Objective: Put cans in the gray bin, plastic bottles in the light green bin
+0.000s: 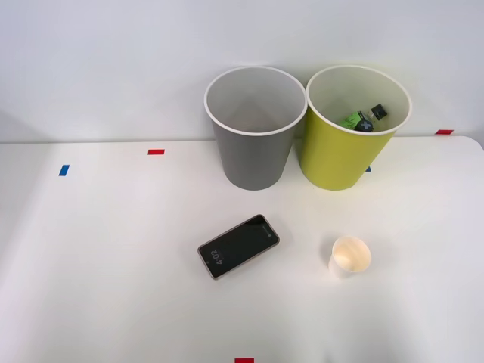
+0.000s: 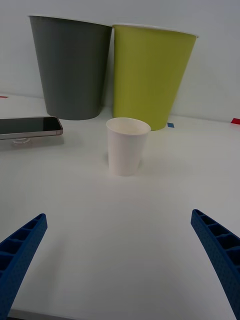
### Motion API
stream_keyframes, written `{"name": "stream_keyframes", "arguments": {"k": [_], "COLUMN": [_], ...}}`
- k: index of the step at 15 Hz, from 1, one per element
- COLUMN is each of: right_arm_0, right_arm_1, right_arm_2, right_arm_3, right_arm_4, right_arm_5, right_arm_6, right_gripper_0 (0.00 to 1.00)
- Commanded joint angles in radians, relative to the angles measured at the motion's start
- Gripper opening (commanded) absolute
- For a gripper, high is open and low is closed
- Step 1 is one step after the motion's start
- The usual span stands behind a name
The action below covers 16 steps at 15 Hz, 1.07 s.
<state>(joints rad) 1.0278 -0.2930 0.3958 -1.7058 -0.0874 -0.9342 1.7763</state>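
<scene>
Blue ribbed fingers point(image 2: 20, 250) of the right gripper point(image 2: 120, 260) sit spread wide at the 2 corners of the wrist view, nothing between them, bare white table point(image 2: 120, 220) under the gap.

Straight ahead of the open claw: a white paper cup point(image 2: 127, 146), upright, empty as far as its rim shows, well short of the fingertips. Off to 1 side of it lies a smartphone point(image 2: 27, 126), flat, screen up; the front view shows its screen lit.

Behind the cup stand 2 buckets side by side, close together at the rims. Gray bin point(image 1: 253, 128) on the robot's left, light green bin point(image 1: 354, 128) on its right, both upright against the wall.

Inside the light green bin: a small green plastic bottle point(image 1: 355, 119) and a dark cap or second bottle top point(image 1: 377, 112) beside it, lying low against the far inner wall. Cannot tell more of the second item. Gray bin interior looks bare from above; its floor is partly hidden by the near wall.

Progress, as judged: bottles appear sorted already. No can visible on the table, so nothing obvious left for the gray bin. Cup and phone are neither can nor bottle; the task looks at or near its end.

Scattered red and blue tape marks point(image 1: 156, 151) on the tabletop.
</scene>
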Motion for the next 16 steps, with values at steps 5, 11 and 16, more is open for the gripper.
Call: {"name": "stream_keyframes", "arguments": {"k": [5, 11, 16], "right_arm_0": [0.0, 0.0, 0.0], "right_arm_1": [0.0, 0.0, 0.0], "right_arm_2": [0.0, 0.0, 0.0], "right_arm_3": [0.0, 0.0, 0.0], "right_arm_4": [0.0, 0.0, 0.0], "right_arm_5": [0.0, 0.0, 0.0], "right_arm_6": [0.0, 0.0, 0.0], "right_gripper_0": [1.0, 1.0, 1.0]}}
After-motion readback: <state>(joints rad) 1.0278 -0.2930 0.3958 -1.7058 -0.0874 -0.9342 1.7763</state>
